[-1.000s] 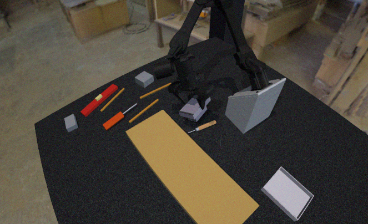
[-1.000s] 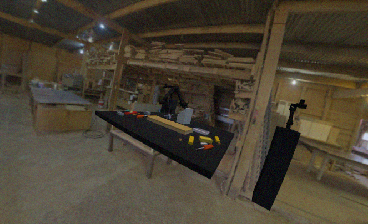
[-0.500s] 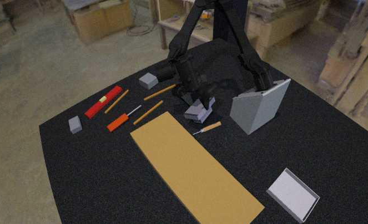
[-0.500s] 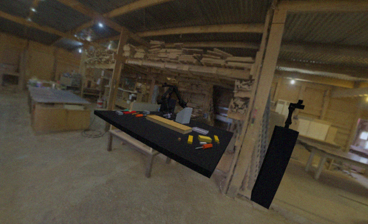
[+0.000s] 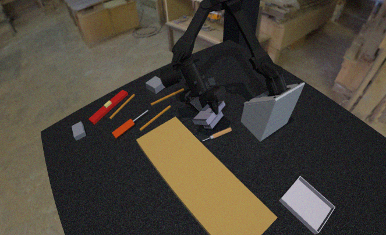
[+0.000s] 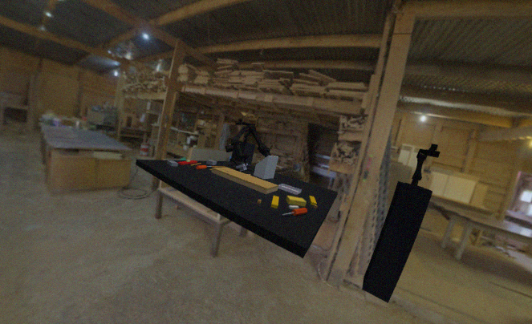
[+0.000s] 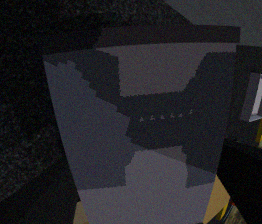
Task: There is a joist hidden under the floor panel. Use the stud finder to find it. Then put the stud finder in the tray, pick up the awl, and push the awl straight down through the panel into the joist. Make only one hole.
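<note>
Beyond, lumber stacked on a timber rack, under bright lamps; below, a dusty floor, dimly lit.
</note>
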